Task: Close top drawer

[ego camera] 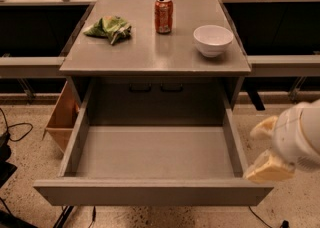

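Nearest to us, the top drawer (pixel 150 154) stands pulled out well past the tabletop's (pixel 150 54) front edge, its front panel (pixel 150 193) facing us. The gripper (pixel 252 153) hangs low by the panel's right end, out in front of the tabletop's front right corner. Its two pale fingers (pixel 270 168) are spread apart and hold nothing. The lower one lies against or just over the panel's top corner; we cannot tell which.

We judge the closing push has not begun and the arm is lining up. Next it should get in front of the panel, ideally nearer its middle, and press straight toward the tabletop so the long box does not skew.

The floor before the panel gives room. A cardboard box (pixel 62 117) sits under the left edge, beside the drawer's side.

On top, well clear of the travel, are a white bowl (pixel 213 39) by the right edge, a green wrapper (pixel 110 28) toward the left, and a soda can (pixel 163 15) near the middle.
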{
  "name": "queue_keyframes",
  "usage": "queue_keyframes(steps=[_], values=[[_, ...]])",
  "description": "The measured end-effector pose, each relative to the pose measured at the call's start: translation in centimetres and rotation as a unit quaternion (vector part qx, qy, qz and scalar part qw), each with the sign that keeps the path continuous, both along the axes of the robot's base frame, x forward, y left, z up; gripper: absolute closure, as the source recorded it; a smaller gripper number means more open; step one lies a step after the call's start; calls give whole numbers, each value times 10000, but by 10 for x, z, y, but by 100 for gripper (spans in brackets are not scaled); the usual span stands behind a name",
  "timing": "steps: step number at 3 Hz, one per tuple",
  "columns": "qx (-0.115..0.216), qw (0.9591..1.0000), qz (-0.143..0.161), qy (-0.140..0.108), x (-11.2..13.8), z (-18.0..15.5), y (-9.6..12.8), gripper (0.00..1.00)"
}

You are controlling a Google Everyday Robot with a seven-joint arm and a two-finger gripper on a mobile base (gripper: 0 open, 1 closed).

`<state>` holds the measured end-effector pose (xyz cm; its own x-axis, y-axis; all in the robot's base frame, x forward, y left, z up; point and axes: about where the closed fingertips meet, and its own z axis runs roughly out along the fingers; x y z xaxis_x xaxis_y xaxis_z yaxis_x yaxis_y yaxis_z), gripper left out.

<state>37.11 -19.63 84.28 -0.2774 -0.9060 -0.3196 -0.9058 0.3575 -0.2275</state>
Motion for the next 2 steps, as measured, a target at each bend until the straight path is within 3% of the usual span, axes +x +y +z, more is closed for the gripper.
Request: queue_keyframes(steps=[2], values=[[207,9969,14,761,-82,-133,24,89]])
